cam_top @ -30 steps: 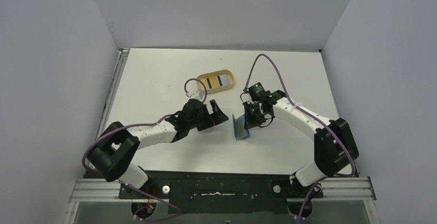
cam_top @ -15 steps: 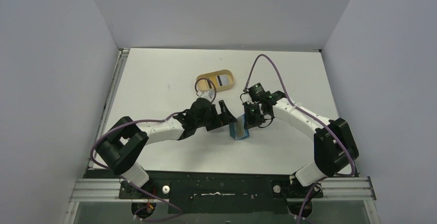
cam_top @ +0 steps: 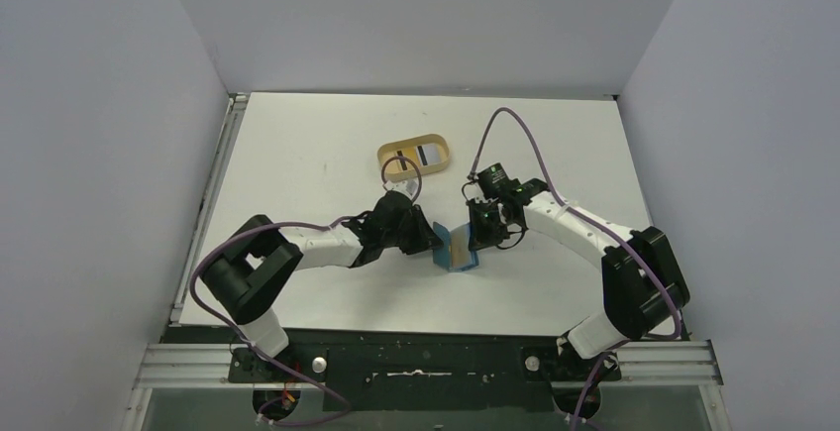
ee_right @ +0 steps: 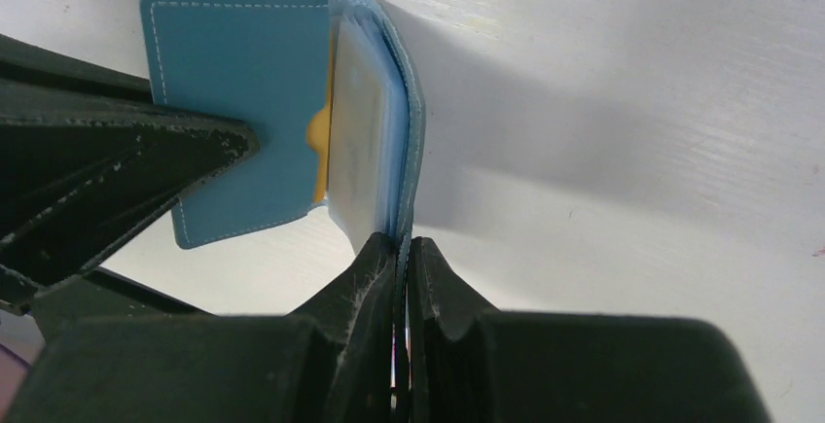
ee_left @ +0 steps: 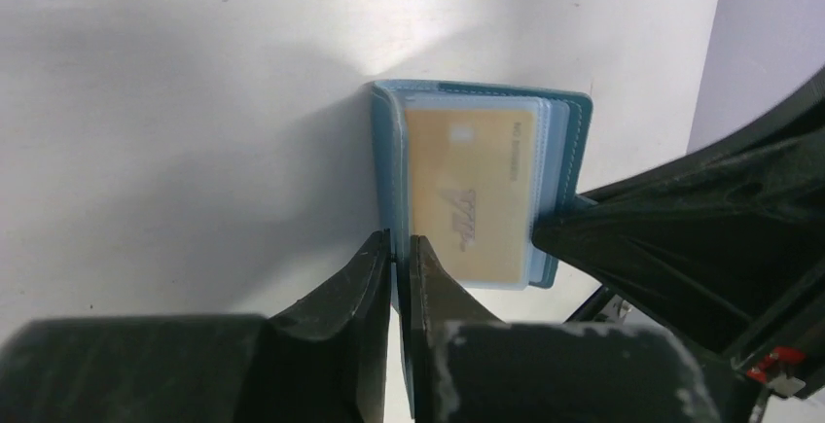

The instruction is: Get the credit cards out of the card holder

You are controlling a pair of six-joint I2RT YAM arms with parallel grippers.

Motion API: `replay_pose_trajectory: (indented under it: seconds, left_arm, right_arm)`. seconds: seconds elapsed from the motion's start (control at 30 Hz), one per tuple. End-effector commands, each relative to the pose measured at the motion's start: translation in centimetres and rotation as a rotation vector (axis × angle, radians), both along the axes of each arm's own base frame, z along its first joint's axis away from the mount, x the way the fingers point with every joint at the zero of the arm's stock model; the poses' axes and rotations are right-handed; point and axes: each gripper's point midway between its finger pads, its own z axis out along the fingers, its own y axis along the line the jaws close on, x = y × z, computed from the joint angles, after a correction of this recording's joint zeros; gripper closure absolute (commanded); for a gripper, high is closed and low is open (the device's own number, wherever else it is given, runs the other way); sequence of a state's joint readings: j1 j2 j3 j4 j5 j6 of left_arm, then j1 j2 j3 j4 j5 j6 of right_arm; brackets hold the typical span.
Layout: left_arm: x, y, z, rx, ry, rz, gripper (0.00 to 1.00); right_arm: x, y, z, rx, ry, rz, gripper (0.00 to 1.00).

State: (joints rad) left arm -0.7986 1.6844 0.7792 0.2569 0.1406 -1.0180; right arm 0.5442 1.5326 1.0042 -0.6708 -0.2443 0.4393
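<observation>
I have the card holder (cam_top: 459, 250) spread open between my two grippers. It stands on its edge around the middle of the bench (cam_top: 317, 144), a little toward the near edge. My left gripper (ee_left: 399, 248) is clenched on the rim of one teal cover, and my right gripper (ee_right: 402, 248) is clenched on the rim of the other, so both are grasping the holder and neither has a card.

I judge the holder to be light and limp. Its covers look like thin stitched soft leather that will bend and swing if I pull hard, so one side has to stay pinned while the other gripper works. The credit cards (ee_left: 472, 194) look stiff, thin and slick. They seem to sit in glossy clear sleeves, which may cling. The best hold is probably the exposed short edge of the front card, pinched flat and drawn straight out along the pocket, not twisted.

The holder is teal-blue outside with pale stitching and lighter blue inside. The front card is tan-gold with faint print, and behind it is a stack of pale, whitish leaves. A tan oval tray (cam_top: 388, 154) lies well apart, toward the far edge.
</observation>
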Motion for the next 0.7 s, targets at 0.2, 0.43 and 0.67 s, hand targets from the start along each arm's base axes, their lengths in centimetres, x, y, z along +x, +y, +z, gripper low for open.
replay_pose_trajectory:
  seconds: [0.2, 0.43, 0.67]
  left_arm:
    - [0.3, -0.5, 1.6, 0.019, -0.052, -0.038, 1.00]
    - [0.2, -0.2, 1.0, 0.039, -0.044, -0.036, 1.00]
    - [0.0, 0.3, 0.6, 0.055, -0.043, -0.034, 1.00]
  right_arm:
    - [1.4, 0.8, 2.6, 0.130, -0.100, -0.031, 1.00]
    - [1.7, 4.8, 5.3, 0.398, -0.137, 0.021, 1.00]
    - [1.2, 3.2, 2.6, 0.418, -0.086, -0.037, 1.00]
